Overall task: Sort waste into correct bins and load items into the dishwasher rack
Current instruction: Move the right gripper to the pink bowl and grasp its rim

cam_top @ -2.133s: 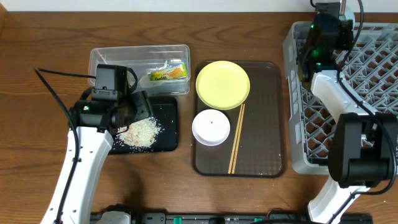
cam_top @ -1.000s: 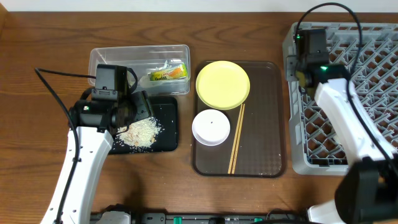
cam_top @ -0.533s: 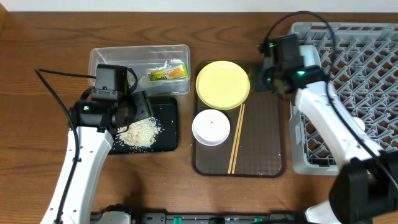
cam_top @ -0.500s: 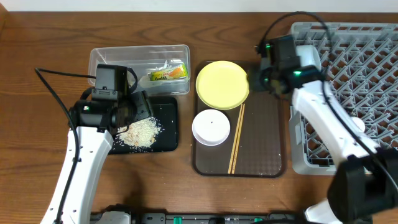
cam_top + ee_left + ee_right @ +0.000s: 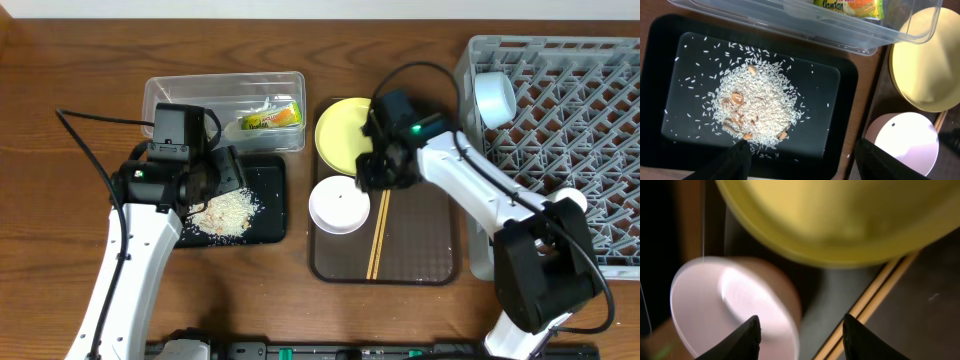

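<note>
On the brown serving tray (image 5: pixel 420 245), the yellow plate (image 5: pixel 345 130) sits at the far end. The white bowl (image 5: pixel 338 205) looks upright just in front of it, and the chopsticks (image 5: pixel 377 240) lie lengthwise right next to the bowl. The right gripper (image 5: pixel 802 341) is over the tray too, right where all three meet. Its fingers (image 5: pixel 747 340) are apart with the bowl's edge under the gap and nothing clamped; can't tell if it's touching.

Just left of the brown tray is the black tray (image 5: pixel 270 225) with the rice heap (image 5: pixel 225 212) in it. Past that is the clear tub (image 5: pixel 200 95), holding the wrapper (image 5: pixel 270 117). The left gripper (image 5: pixel 805 165) hangs over the black tray, fingers wide apart and empty.

Right of the brown tray is the grey rack (image 5: pixel 580 120), with a pale bowl (image 5: pixel 493 97) tipped on its side in the corner nearest the tray's far end.
</note>
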`<state>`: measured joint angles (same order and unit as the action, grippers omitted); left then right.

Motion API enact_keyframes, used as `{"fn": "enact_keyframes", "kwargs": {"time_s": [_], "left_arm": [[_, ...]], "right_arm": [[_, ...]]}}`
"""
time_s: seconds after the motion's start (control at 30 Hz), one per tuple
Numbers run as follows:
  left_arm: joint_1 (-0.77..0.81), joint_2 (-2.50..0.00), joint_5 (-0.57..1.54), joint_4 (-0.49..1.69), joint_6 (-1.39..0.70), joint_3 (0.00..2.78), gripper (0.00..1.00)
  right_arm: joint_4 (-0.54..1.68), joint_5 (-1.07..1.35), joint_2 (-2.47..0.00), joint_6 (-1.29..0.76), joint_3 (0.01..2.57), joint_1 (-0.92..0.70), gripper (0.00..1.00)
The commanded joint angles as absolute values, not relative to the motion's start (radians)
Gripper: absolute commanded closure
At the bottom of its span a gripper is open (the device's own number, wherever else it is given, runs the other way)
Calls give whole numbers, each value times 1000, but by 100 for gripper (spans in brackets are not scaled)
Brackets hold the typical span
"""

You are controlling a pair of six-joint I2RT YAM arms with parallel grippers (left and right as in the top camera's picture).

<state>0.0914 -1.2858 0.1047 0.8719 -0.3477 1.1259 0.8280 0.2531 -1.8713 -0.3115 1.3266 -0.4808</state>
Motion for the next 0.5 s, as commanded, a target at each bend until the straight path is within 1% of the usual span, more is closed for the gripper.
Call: {"fn": "enact_keyframes", "kwargs": {"time_s": [0.0,0.1,0.17,0.2,0.23,0.3,0.4,0.47], "left_arm": [[87,-1289,93,875,-360,1120,31],[87,-1289,93,875,-361,1120,31],[87,-1289,93,875,-361,1120,31],[87,-1289,93,875,-361,1120,31],[87,-1289,93,875,-360,1120,31],[87,-1289,93,876,-360,1120,31],[87,-1289,93,879,-361,1120,31],[87,-1289,93,883,-360,1120,31]], "right_arm": [[873,231,-1877,-331,1326,-526,51],[902,111,-1895,-378,1324,-564,51],[896,64,-1909,-415,1323,-583,53],[886,57,-1917,-427,1323,-591,55],[875,57,-1920,-434,1322,-597,58],[849,57,-1931,-435,1321,-608,71],[830,56,-1947,-464,1321,-616,82],[830,56,-1956,-482,1321,-616,86]]}}
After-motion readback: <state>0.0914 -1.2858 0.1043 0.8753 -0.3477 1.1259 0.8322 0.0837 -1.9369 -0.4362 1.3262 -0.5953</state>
